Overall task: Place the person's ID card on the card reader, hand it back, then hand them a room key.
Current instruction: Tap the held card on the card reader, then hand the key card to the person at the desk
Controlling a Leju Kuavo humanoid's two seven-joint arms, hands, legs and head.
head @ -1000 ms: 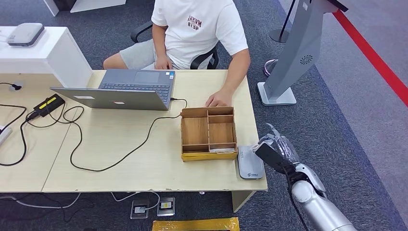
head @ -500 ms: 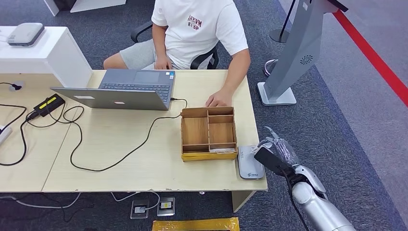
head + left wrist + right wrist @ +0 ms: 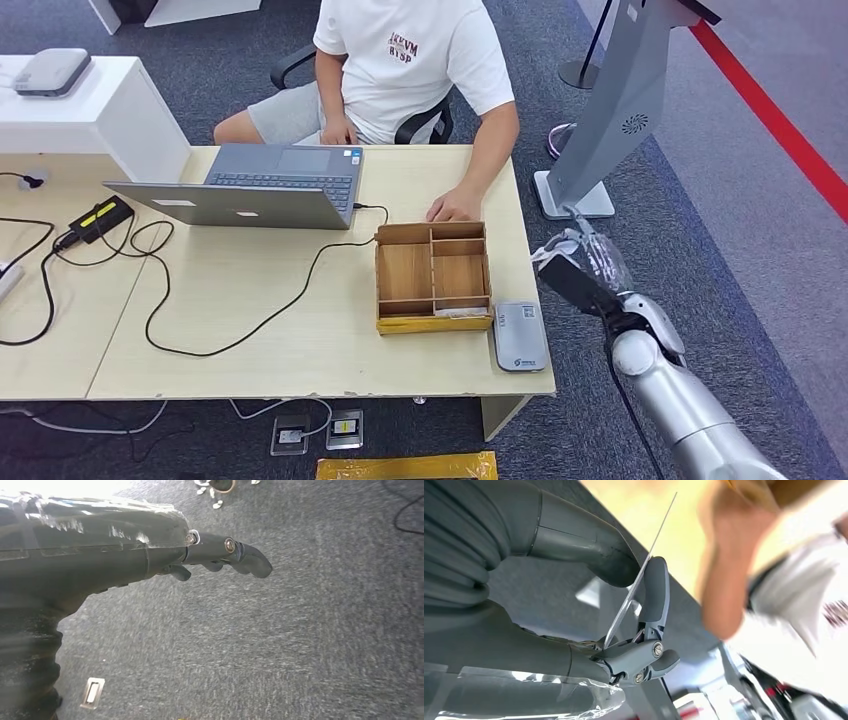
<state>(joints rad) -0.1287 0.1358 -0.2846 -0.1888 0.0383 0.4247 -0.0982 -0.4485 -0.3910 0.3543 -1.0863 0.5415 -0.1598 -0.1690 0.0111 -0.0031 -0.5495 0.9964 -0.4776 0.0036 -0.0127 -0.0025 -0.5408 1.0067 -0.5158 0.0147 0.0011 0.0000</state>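
ID card: thin, seen edge-on, pinched between thumb and finger of your right hand, held off the desk edge, between the card reader and the person's hand. Reader bare; judge the hand-back in progress, room key not yet given. Left hand: hanging over carpet, fingers curled, holding nothing.
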